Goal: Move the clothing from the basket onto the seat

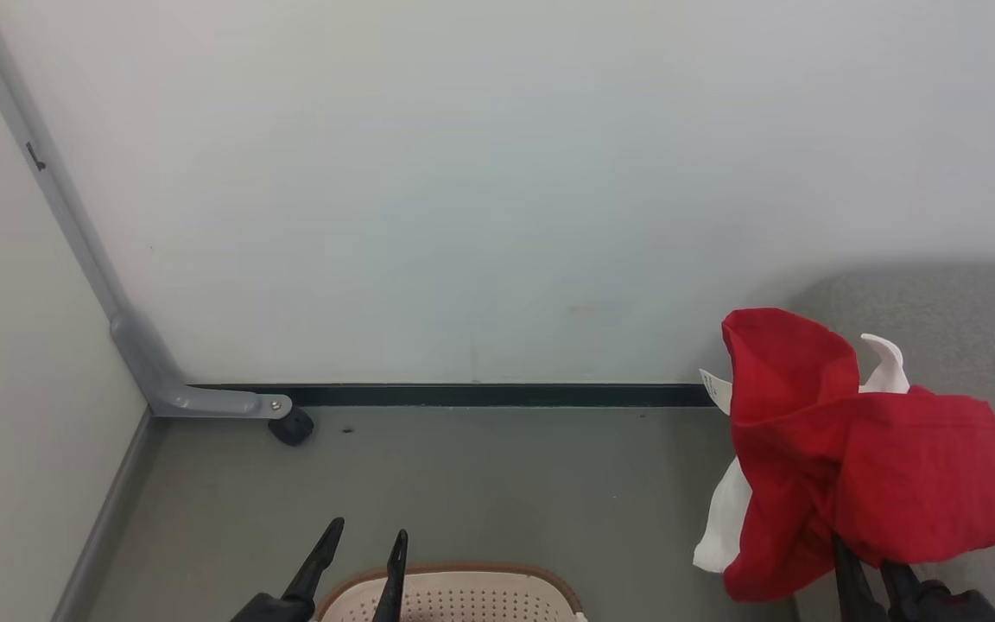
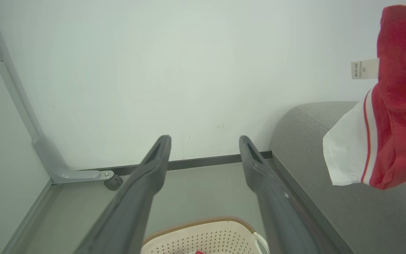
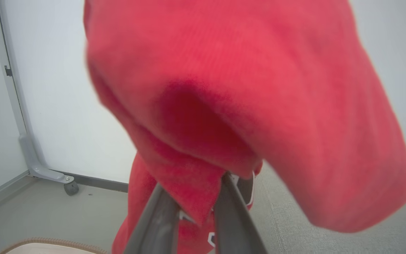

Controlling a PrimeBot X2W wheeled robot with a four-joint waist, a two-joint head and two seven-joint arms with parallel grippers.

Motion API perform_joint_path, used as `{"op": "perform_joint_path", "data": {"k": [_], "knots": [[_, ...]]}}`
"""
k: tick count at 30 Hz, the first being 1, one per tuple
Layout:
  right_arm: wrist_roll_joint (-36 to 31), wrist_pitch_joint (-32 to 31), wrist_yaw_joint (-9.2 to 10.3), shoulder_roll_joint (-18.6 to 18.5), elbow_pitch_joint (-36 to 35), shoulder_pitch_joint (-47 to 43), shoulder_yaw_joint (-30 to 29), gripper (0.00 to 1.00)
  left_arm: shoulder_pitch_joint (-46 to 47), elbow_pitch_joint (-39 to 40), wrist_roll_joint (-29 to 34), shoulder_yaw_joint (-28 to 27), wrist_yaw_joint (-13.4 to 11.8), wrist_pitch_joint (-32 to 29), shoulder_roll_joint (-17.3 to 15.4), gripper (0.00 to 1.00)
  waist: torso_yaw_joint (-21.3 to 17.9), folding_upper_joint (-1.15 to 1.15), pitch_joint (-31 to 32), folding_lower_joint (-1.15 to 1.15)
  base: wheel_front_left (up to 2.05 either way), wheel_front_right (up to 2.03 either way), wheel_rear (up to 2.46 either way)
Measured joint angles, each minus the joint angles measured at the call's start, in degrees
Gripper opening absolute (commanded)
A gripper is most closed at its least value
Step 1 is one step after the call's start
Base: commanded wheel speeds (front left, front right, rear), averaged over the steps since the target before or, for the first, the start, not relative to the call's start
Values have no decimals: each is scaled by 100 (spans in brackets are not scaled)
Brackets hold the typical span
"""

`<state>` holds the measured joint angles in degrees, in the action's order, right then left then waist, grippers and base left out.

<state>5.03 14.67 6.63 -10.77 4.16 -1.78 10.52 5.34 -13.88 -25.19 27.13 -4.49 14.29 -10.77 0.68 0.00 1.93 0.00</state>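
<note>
Clothing, red with white trim, bunched, held aloft

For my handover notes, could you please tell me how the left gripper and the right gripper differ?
The left gripper is open and empty; the right gripper is shut on the clothing. The left gripper hangs by the basket, the right gripper at the seat's edge. Both have long dark fingers.
</note>
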Motion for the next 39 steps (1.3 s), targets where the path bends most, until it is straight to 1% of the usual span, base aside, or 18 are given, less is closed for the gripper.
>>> {"op": "perform_joint_path", "data": {"k": [2, 7, 10, 11, 12, 13, 16, 23, 26, 27, 30, 31, 39], "knots": [[-1, 0, 0, 0, -13, -1, -32, 0, -3, 55, 25, -5, 9, 0, 15, 100, -69, 0, -11, 0, 0, 0, 0], [-10, 0, 10, 37, -63, 0, -86, 0, -75, 215, 87, -21, 105, 0, 64, 100, -296, 0, -55, 0, 0, 0, 0], [-66, 0, 38, 60, -67, 0, -111, 0, -120, 224, 110, -18, 207, 0, 77, 100, -470, 0, -84, 0, 0, 0, 0], [-66, 0, 38, 60, -67, 0, -111, 0, -120, 224, 110, -18, 207, 0, 77, 100, -470, 0, -84, 0, 0, 0, 0], [-73, 0, 43, 76, -71, 0, -129, 0, -119, 255, 118, -20, 267, 0, 90, 100, -599, 0, -103, 0, 0, 0, 0], [-73, 0, 43, 76, -71, 0, -129, 0, -119, 255, 118, -20, 267, 0, 90, 100, -599, 0, -103, 0, 0, 0, 0], [-112, 0, 43, 84, -74, 1, -163, 0, -119, 308, 157, -40, 301, 0, 142, 100, -806, 0, -127, 0, 0, 0, 0], [-157, 1, 43, 113, -175, 0, -210, 0, -119, 393, 230, -76, 405, 0, 232, 100, -1325, 0, -175, 0, 0, 0, 0], [-191, 0, 43, 112, -190, 0, -243, 0, -119, 424, 357, -93, 410, 0, 270, 100, -1553, 0, -199, 0, 0, 0, 0], [-198, 0, 43, 112, -193, -1, -258, 0, -119, 433, 370, -101, 456, 0, 280, 100, -1629, 0, -207, 0, 0, 0, 0], [-205, 0, 44, 110, -213, -1, -291, 0, -116, 442, 411, -118, 466, 0, 320, 100, -1858, 0, -236, 0, 0, 0, 0], [-205, 0, 44, 109, -212, -1, -307, 0, -114, 442, 424, -123, 506, 0, 332, 100, -1934, 0, -246, 0, 0, 0, 0], [-207, 1, 44, 89, -294, -42, -448, 0, -105, 436, 524, -135, 558, 0, 446, 100, -2455, 0, -311, 0, 0, 0, 0]]}}
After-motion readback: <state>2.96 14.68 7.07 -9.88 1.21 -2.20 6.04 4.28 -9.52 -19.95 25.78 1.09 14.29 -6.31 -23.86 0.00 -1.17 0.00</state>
